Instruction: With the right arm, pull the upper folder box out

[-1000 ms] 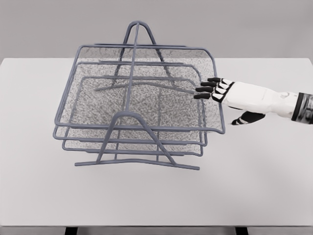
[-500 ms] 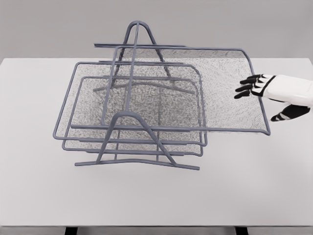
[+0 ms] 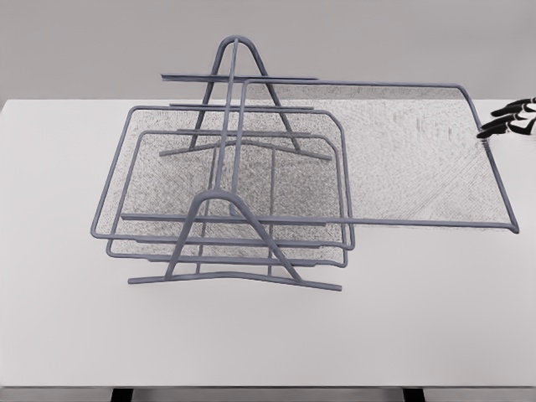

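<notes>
At the right edge of the frame, the right hand point(image 3: 511, 120) shows only dark fingertips touching the far right rim of the upper folder box point(image 3: 419, 151), which juts right from the wire rack point(image 3: 226, 209) on the white surface point(image 3: 268, 335), its grip unclear.
</notes>
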Controlling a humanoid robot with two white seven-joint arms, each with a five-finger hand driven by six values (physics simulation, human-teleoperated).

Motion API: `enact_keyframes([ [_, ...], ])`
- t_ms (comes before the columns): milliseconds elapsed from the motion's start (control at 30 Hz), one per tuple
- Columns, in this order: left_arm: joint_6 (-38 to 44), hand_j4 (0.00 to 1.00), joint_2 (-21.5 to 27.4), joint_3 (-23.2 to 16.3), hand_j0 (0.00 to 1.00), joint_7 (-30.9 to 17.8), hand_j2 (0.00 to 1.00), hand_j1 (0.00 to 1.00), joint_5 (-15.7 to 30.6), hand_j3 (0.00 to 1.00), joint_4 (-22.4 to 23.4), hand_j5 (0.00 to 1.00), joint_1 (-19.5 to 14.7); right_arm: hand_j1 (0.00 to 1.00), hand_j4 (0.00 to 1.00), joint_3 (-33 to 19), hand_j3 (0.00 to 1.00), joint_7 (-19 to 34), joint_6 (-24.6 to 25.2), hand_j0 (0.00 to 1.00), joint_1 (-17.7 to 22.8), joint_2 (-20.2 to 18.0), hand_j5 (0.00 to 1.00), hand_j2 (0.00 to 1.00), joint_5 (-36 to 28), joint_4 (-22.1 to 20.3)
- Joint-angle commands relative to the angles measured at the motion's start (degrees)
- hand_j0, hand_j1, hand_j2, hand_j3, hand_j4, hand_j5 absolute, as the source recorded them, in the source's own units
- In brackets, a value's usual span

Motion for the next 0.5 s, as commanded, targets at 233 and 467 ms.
enact_keyframes([
  [233, -0.01, 1.00, 0.00, -0.03, 1.00, -0.01, 1.00, 1.00, -0.02, 1.00, 0.03, 1.00, 0.00, 1.00, 1.00, 7.56, 1.00, -0.01, -0.06, 1.00, -7.92, 10.12, 1.00, 1.00, -11.76, -6.56],
  [467, 0.08, 1.00, 0.00, -0.03, 1.00, -0.01, 1.00, 1.00, -0.02, 1.00, 0.73, 1.00, 0.09, 1.00, 1.00, 10.20, 1.00, -0.01, -0.06, 1.00, -8.54, 14.78, 1.00, 1.00, -11.58, -8.14],
])
